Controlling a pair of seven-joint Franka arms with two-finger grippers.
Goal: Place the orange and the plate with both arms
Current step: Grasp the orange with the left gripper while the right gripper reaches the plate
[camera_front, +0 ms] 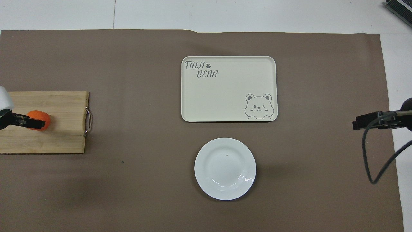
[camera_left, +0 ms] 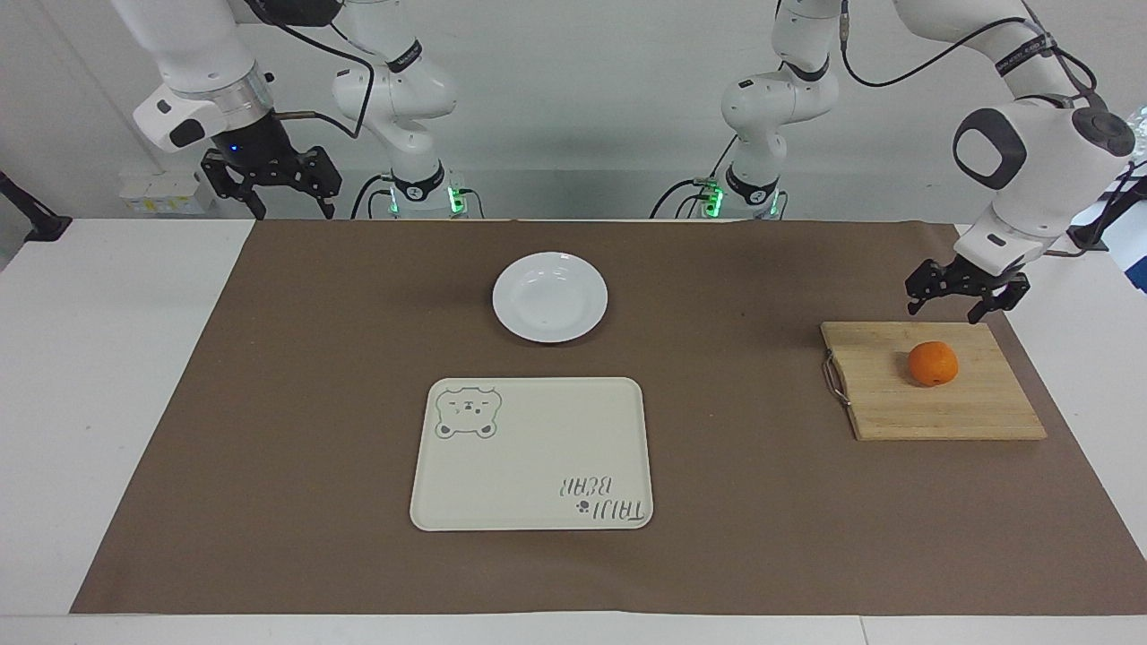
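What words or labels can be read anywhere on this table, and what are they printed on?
"TAIJI BEAR", with a small paw print after "TAIJI": printed in one corner of the cream tray, whose opposite corner carries a winking bear drawing.
The plate, the orange and the wooden cutting board show no writing.
Markings on the arm joints near the bases are too small to read.

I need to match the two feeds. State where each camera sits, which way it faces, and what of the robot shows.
Facing view: high across the table, looking at the robots; both arms show in part, cut off by the top edge, left end effector above the cutting board, right end effector raised.
Overhead view: above the robots' end, looking forward and down; only end effector tips show.
Shared: orange, plate, tray, half a turn apart.
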